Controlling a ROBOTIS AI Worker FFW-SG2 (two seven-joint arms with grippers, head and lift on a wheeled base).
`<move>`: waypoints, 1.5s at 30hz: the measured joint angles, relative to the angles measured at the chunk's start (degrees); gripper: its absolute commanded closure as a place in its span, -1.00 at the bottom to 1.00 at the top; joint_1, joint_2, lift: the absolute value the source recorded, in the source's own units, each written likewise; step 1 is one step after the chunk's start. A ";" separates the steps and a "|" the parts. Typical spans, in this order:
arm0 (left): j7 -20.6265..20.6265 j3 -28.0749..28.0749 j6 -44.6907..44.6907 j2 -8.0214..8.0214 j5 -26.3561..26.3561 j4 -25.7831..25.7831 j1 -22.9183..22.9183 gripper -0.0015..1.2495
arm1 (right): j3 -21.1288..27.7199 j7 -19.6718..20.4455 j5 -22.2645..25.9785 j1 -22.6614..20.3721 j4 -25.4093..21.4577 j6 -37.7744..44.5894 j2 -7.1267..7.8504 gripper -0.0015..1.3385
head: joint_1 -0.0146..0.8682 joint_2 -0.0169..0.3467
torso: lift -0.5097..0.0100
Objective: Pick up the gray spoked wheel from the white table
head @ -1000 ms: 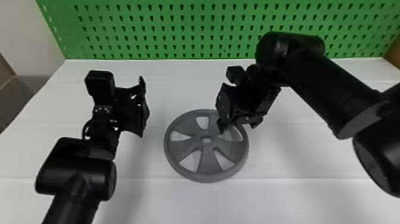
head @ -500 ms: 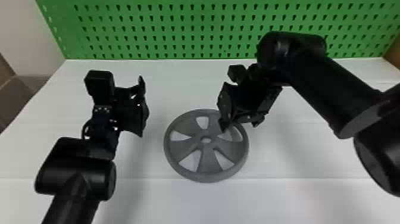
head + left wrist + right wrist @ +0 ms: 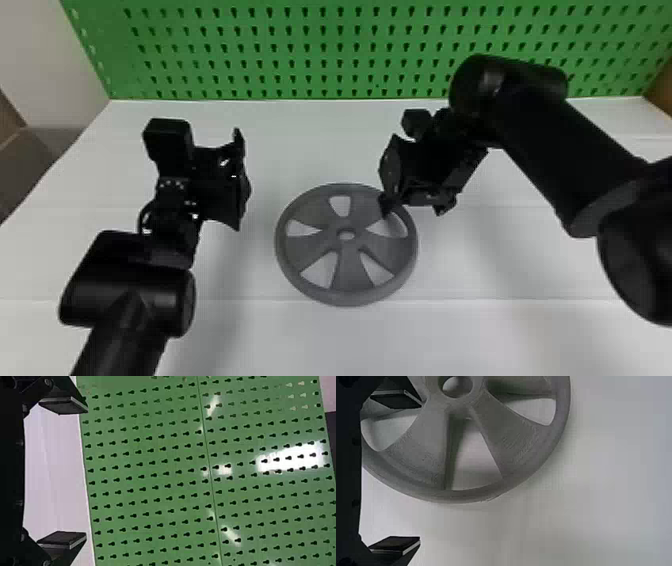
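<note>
Where gray spoked wheel (image 3: 352, 277) lies: flat on white table (image 3: 475, 335), rt gripper (image 3: 420, 473) over its rt side
Rt gripper: fingers spread wide, nothing held
L gripper (image 3: 86, 473): left of wheel, fingers wide apart, empty
Wheel feel: prob. light, stiff — maybe slick
Best hold: rim (image 3: 455, 496), one finger thru spoke gap
Vs. earlier: rt gripper slightly farther right — wheel, L gripper unmoved
</note>
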State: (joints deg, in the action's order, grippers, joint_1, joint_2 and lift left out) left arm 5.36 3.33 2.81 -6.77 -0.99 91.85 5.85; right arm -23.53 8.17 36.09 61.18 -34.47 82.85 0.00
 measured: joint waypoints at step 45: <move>0.18 -0.02 0.00 -0.09 0.44 -0.09 0.30 -0.74 | 0.81 0.00 -4.60 -0.67 6.58 -6.66 0.00 -0.85 | 0.78 -0.54 | 0.65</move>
State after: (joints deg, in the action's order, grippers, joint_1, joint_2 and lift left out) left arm 5.53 3.30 2.81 -6.86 -0.55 91.76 6.15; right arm -22.72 8.17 31.49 60.51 -27.88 76.19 0.00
